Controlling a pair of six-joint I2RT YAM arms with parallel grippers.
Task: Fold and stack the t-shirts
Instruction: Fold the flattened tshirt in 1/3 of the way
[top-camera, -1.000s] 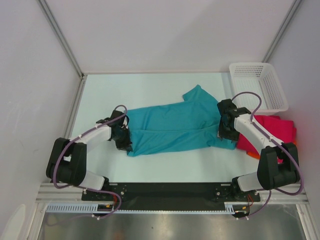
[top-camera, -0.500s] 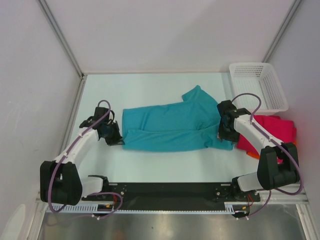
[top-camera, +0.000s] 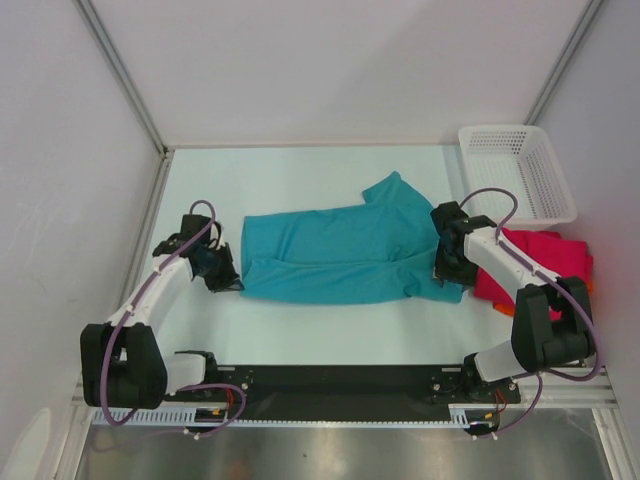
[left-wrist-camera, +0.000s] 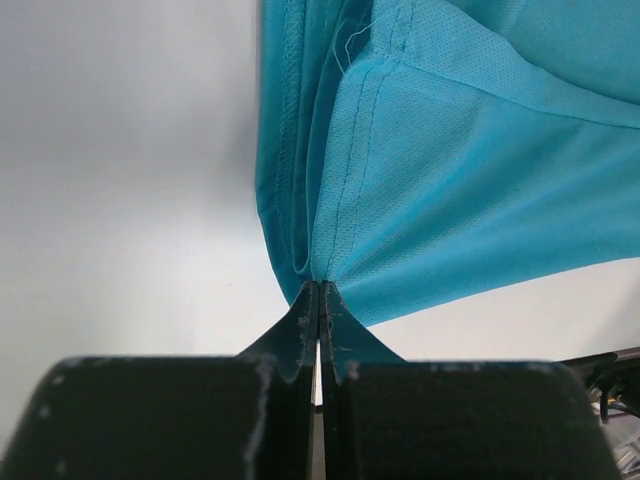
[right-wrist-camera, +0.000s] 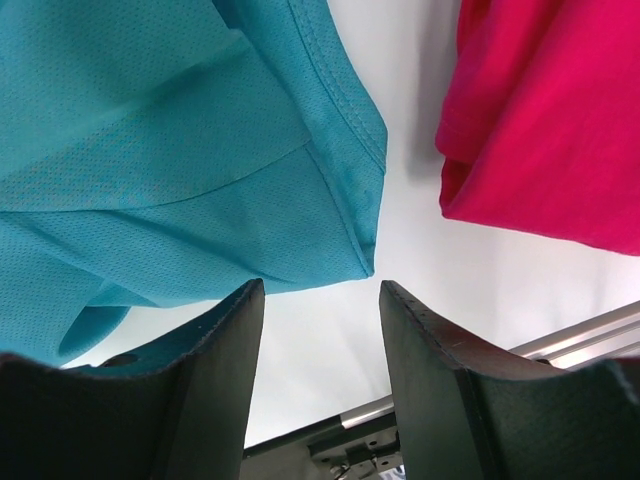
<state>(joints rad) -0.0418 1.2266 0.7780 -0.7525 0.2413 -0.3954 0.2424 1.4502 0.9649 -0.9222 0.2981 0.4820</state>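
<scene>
A teal t-shirt (top-camera: 340, 255) lies folded lengthwise across the middle of the table, with one sleeve pointing to the back. My left gripper (top-camera: 230, 281) is at its left end, shut on the hem corner of the teal t-shirt (left-wrist-camera: 420, 170), and the pinch shows at the left gripper's tips (left-wrist-camera: 319, 286). My right gripper (top-camera: 447, 271) stands open at the shirt's right end. In the right wrist view the teal corner (right-wrist-camera: 366, 262) lies just ahead of the right gripper (right-wrist-camera: 320, 292), with nothing between its fingers. A crimson-pink t-shirt (top-camera: 548, 254) lies to the right, over an orange edge (top-camera: 506, 311).
A white mesh basket (top-camera: 517, 172) stands at the back right corner. White walls close in the table on the left, back and right. The black rail with the arm bases (top-camera: 340, 382) runs along the near edge.
My left gripper has drawn the teal shirt's left end to the left and slightly back, pulling the lower fold flat. The right gripper has stayed in place and open.
</scene>
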